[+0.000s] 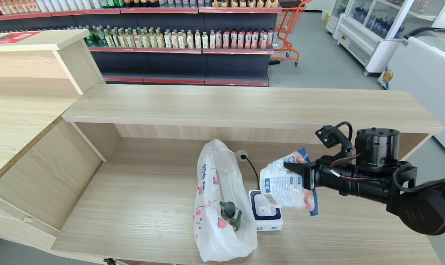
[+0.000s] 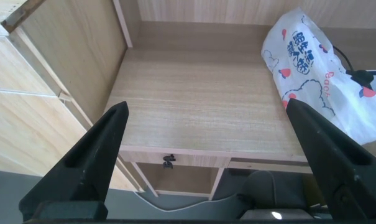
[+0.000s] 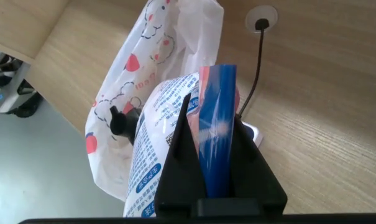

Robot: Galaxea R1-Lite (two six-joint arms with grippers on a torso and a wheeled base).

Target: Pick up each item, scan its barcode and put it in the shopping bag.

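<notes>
My right gripper (image 1: 294, 170) is shut on a white, blue and pink snack packet (image 1: 285, 182), holding it just above the white barcode scanner (image 1: 265, 215) on the counter. In the right wrist view the packet (image 3: 169, 137) sits pinched between the black fingers (image 3: 181, 140). The white shopping bag (image 1: 217, 200) with red prints lies open left of the scanner, with a dark bottle (image 1: 230, 213) inside; it also shows as the bag (image 3: 141, 68) under the packet. My left gripper (image 2: 212, 155) hangs open in front of the near left part of the counter, with the bag (image 2: 312, 68) off to its side.
The scanner's black cable (image 1: 252, 167) runs to a round grommet (image 1: 241, 154) at the back of the counter. A raised wooden ledge (image 1: 244, 106) borders the work surface behind, and a wooden side wall (image 1: 42, 173) closes the left.
</notes>
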